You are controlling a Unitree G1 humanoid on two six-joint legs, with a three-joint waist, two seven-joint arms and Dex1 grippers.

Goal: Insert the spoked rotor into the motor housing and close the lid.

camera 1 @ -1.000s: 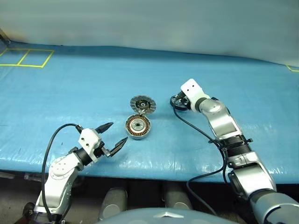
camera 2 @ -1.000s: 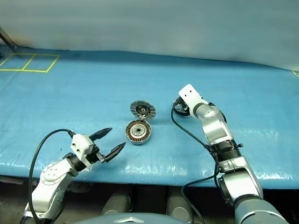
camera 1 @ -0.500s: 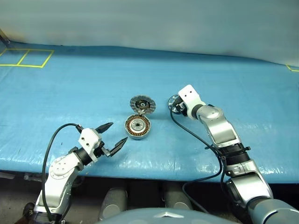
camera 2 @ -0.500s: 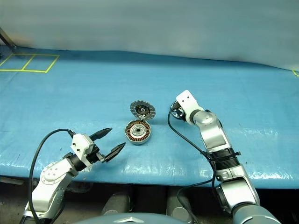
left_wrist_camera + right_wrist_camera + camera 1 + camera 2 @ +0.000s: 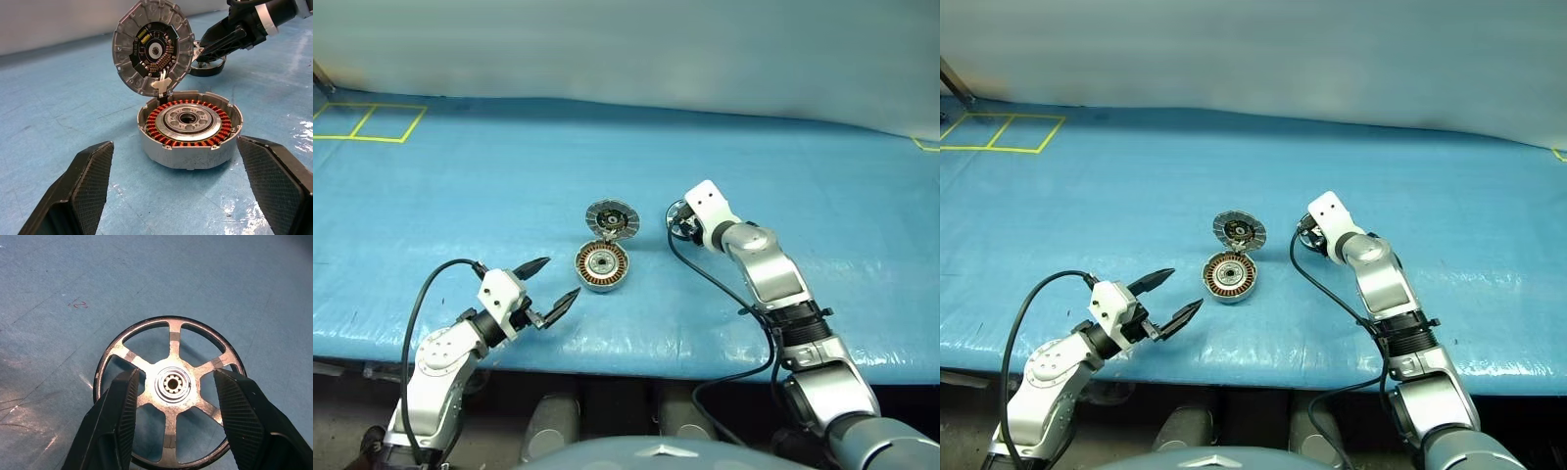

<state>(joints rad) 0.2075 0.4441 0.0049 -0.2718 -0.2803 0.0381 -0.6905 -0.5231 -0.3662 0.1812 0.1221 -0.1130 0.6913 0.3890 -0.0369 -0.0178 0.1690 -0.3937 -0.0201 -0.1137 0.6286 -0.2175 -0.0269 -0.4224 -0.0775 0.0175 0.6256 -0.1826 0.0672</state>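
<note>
Both claws open: right claw fingers hide spoked rotor rim parts; left claw empty.

Glossy blue sheet — metal rotor

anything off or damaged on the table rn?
Nothing stands out. The round silver-grey motor housing sits flat with copper windings exposed, its grey lid disc hinged upright behind. The black-rimmed spoked rotor lies flat on the blue sheet, intact.
</note>
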